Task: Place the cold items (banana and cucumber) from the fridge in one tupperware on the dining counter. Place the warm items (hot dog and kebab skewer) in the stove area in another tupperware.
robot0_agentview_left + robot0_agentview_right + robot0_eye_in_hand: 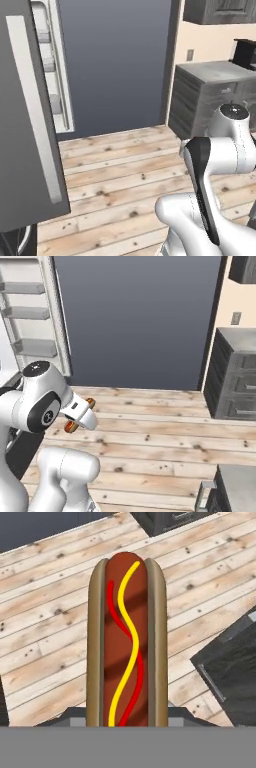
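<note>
Gripper (127, 719): jaws closed part-way on a brown-bunned hot dog with wavy red and yellow sauce lines (127, 647). In the hand view the hot dog runs lengthwise away from the camera, its near end sunk between the 2 dark finger tips, its far end free over the floor.

In the right base view the same hot dog (80, 415) shows as 2 orange-brown ends poking out either side of the white hand, carried in the air well above the pale wooden plank floor (150, 431), touching nothing else.

Arm: white links with dark joints, folded low near the base (the hand sits tucked close to the robot's own body).

Floor below the hand: light planks with dark knots. A dark grey cabinet corner with a thin handle (232, 677) lies at the right of the hand view, beside and below the hot dog, apart from it.

Further out: a large flat grey-blue panel (115, 65) fills the back of both base views. Left of it, white shelves of an open fridge door (35, 316). In the left base view a grey slab with a long pale strip (30, 110) stands close at the left. To the right, a dark grey drawer cabinet with grey counter top (210, 95) against a beige wall carrying 1 grey outlet (190, 54).
</note>
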Controlling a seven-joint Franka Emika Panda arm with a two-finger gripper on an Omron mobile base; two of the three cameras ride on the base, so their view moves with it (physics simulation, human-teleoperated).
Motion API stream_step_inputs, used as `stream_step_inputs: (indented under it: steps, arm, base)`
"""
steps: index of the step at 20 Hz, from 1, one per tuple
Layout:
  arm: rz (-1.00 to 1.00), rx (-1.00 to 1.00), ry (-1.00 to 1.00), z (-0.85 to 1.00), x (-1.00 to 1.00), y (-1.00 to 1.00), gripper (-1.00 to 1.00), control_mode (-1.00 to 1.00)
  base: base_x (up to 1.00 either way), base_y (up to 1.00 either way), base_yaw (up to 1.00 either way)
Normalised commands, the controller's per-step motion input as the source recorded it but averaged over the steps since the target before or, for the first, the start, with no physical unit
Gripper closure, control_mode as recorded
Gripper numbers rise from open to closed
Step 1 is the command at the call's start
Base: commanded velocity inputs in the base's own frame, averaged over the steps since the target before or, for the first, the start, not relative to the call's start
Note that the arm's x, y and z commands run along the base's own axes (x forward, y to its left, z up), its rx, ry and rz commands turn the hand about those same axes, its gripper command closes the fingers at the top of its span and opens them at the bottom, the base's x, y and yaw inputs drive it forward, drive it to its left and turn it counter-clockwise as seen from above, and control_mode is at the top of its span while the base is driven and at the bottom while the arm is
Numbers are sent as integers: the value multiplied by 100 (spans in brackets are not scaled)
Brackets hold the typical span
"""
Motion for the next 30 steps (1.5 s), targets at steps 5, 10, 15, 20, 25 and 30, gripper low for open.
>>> stream_step_inputs:
  steps: [5,10,15,20,25,30]
  arm:
    - [0,0,0,0,0,0,100,100]
    - [0,0,0,0,0,0,100,100]
    - [0,0,0,0,0,0,100,100]
    - [0,0,0,0,0,0,100,100]
    - [0,0,0,0,0,0,100,100]
    - [0,0,0,0,0,0,100,100]
  base:
    - [91,-52,-10]
    - [100,-42,-31]
    - [76,-30,-38]
    - [63,-43,-55]
    - [35,-61,-63]
    - [36,-57,-66]
